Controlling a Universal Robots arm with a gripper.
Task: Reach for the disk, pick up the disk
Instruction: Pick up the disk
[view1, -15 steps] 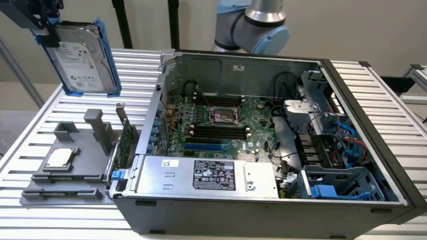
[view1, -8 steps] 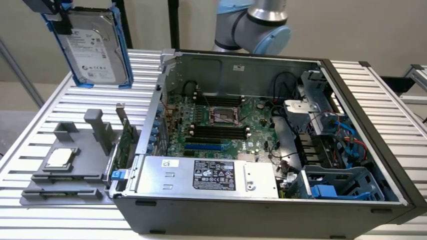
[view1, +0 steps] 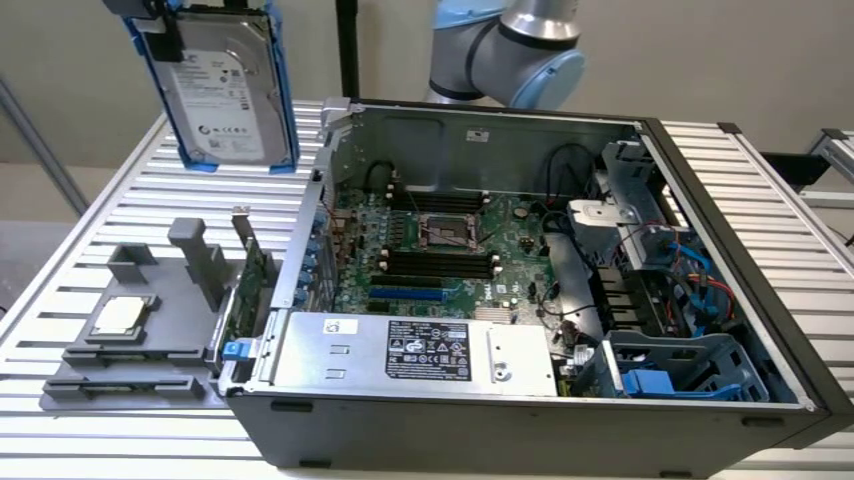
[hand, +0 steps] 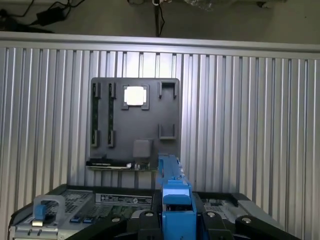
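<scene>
while the open computer case (view1: 534, 440) lies on its side on the slatted metal table (view1: 120, 200), the disk (view1: 227, 85) hangs in the air above the table, at the top of the exterior view's left. it is well apart from the case, upright, with its white label facing the camera. bright blue rails run down both long edges.

the claw (hand: 176, 220) is closed on the disk. in the wrist view its black fingers (hand: 145, 220) sit on either side of a blue rail end. the pick-up looks done, since the disk touches no surface.

below the disk on the table sits a grey tray (view1: 80, 385) with a small square chip (view1: 118, 315) on it. inside the case, a silver box (view1: 400, 350) with a black label lies along the near wall.

the disk is probably stiff and fairly heavy for its size, a metal body that won't flex. its flat faces look smooth and could slip. the plastic rails likely give a better hold, though they may bend a little. a drop or knock would probably harm it. held at one end, as here, its weight hangs below the claw, so it may swing.
</scene>
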